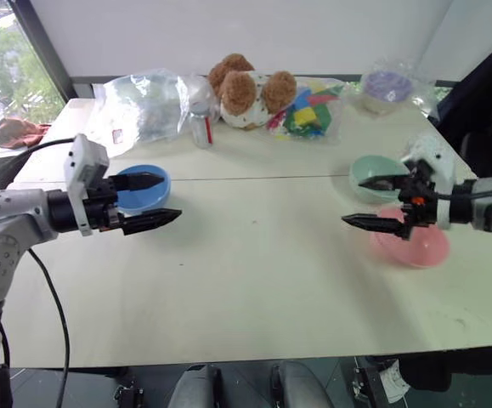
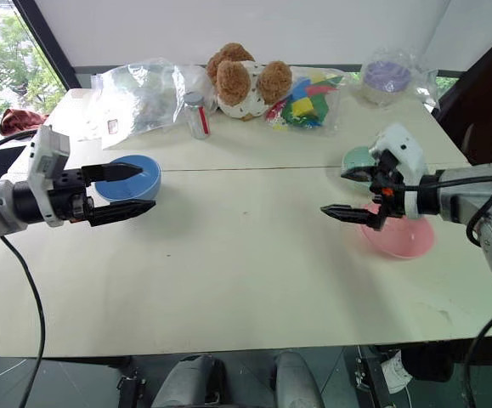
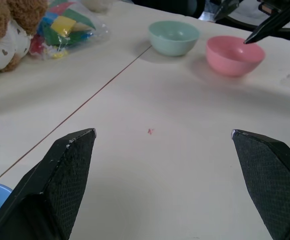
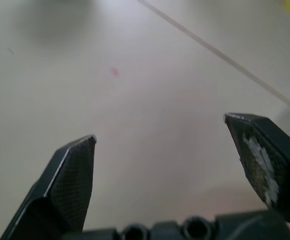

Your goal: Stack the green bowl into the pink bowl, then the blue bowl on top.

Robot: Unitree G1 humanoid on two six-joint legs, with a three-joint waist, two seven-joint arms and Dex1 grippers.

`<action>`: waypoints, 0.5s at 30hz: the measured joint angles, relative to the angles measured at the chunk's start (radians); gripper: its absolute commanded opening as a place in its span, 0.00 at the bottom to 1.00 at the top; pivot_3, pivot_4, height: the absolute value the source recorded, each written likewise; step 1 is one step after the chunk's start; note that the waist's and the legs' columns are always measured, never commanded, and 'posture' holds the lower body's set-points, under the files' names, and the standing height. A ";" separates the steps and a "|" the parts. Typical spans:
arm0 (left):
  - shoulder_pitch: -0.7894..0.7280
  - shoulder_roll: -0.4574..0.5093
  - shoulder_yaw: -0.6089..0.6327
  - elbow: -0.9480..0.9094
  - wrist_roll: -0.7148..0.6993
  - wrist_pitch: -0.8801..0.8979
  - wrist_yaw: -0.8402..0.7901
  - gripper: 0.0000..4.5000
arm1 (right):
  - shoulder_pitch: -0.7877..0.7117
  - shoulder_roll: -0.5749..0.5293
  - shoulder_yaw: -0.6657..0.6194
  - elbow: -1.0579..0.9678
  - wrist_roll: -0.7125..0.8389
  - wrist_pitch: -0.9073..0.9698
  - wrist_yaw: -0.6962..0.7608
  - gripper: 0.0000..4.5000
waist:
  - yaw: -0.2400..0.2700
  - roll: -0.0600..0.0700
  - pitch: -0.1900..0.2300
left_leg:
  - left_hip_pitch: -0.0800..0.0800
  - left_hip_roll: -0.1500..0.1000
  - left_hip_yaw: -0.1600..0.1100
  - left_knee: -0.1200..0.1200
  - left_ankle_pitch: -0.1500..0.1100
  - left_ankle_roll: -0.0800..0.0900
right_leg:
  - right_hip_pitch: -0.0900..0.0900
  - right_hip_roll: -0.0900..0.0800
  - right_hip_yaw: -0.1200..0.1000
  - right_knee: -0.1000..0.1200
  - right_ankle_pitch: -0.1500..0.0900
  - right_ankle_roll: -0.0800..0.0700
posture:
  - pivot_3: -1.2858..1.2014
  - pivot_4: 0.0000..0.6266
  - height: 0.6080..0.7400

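Three empty bowls sit apart on the desk [image 1: 254,280], the blue bowl [image 1: 144,189] at its left by the spread, empty left pincer [image 1: 156,201], the green bowl [image 1: 373,174] and pink bowl [image 1: 415,246] side by side under the equally spread, empty right pincer [image 1: 373,202]; no legible writing.

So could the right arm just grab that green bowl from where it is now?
Probably yes. The right gripper hangs open just beside the green bowl, which sits empty and upright next to the pink bowl, apart from it. Nothing stands between them.
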 measured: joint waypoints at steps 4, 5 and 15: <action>-0.020 -0.006 -0.027 0.017 0.022 -0.016 -0.014 1.00 | 0.102 -0.037 -0.019 -0.003 -0.025 0.043 -0.022 0.99 | -0.001 0.000 0.000 | 0.000 0.000 0.000 0.000 0.000 0.000 | 0.000 0.001 0.000 0.000 0.000 0.000 | 0.52 0.24 1.00; -0.025 -0.010 -0.032 0.022 0.029 -0.026 -0.018 1.00 | 0.138 -0.043 -0.029 -0.006 -0.032 0.045 -0.027 0.99 | -0.001 0.000 0.000 | 0.000 0.000 0.000 0.000 0.000 0.000 | 0.000 0.001 0.000 0.000 0.000 0.000 | 0.52 0.24 1.00; -0.035 -0.041 -0.069 0.044 0.069 -0.055 -0.036 1.00 | 0.286 -0.019 -0.011 0.036 -0.118 0.020 -0.086 0.57 | -0.004 0.000 0.000 | 0.000 0.000 0.001 0.000 0.000 0.000 | 0.000 0.002 0.001 0.000 0.000 0.000 | 0.52 0.24 1.00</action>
